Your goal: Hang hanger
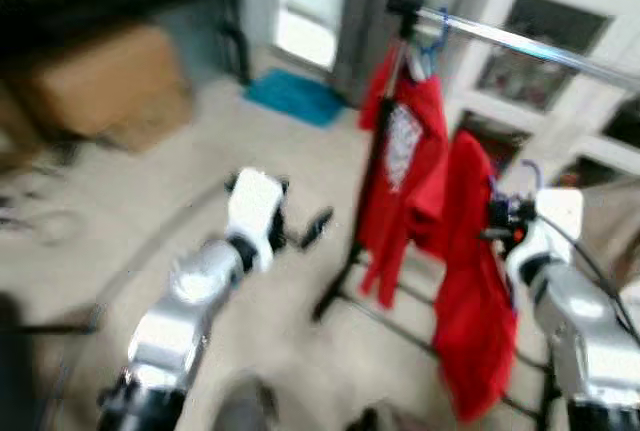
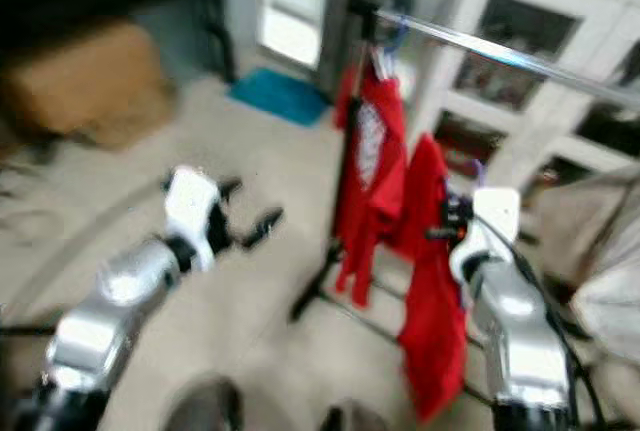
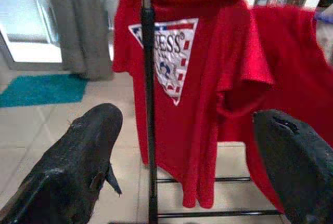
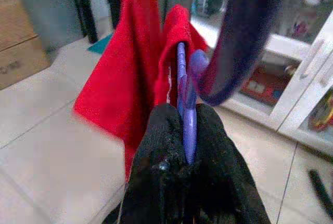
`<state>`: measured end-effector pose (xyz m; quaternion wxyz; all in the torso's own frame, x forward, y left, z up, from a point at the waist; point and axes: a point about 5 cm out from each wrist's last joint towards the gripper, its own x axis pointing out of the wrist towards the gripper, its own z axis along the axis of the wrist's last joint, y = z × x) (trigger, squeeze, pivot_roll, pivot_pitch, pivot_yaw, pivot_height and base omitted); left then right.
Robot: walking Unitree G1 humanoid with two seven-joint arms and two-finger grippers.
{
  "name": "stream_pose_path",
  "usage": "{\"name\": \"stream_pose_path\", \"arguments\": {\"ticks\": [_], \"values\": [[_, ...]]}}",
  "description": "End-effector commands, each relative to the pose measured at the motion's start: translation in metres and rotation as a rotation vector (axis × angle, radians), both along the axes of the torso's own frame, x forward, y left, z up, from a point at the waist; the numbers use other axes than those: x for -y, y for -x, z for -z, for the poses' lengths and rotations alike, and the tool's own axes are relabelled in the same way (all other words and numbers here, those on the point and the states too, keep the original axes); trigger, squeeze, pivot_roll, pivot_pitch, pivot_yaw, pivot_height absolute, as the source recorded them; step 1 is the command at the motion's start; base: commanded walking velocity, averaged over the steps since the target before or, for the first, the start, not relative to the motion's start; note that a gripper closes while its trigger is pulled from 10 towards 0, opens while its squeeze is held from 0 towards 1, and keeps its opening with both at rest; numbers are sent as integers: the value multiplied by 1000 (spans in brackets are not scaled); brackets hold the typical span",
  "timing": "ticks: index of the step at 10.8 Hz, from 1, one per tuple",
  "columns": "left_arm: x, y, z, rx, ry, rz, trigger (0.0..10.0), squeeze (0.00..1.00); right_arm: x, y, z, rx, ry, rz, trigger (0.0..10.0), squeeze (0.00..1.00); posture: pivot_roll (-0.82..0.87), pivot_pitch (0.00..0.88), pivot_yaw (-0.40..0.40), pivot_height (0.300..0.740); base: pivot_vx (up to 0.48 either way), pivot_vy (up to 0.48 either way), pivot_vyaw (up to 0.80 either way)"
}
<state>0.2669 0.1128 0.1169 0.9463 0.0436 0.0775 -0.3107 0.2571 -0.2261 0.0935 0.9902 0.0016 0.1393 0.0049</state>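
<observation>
Head view: I see tiled floor (image 1: 300,281) and a garment rack (image 1: 530,46) ahead. My right gripper (image 1: 500,219) carries the red shirt (image 1: 475,301) below the rail, ready to lift.

Left wrist view: left gripper (image 3: 192,151) spread, free to steady.

Right wrist view: fingers (image 4: 208,146) pinch the purple hanger (image 4: 188,104), hook upward.

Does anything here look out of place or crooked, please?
Nothing looks damaged or spilled. One red shirt hangs on the rail. The second red shirt is not on the rail: it dangles from a purple hanger pinched in the right gripper. The left gripper is open.
</observation>
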Motion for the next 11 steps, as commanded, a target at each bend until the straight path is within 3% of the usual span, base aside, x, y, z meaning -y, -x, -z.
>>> {"name": "stream_pose_path", "arguments": {"ticks": [1,6,9,11], "values": [[0,-3,-6,24,-7,-2,10000,0,0,-2,-7,22,12,2,0,0,-11,0,-65,740,-240,0,0],[1,-4,-5,22,-11,1,10000,0,1,-4,-9,24,4,-16,0,0,-15,0,-73,740,0,0,0],[-1,-3,-6,21,-2,12,10000,0,0,-7,-18,82,-67,-144,0,0,-20,0,-71,740,0,0,0],[-1,-2,-8,33,3,42,10000,0,-3,-2,-24,109,-96,-352,0,0,-25,0,-65,740,0,0,0]]}}
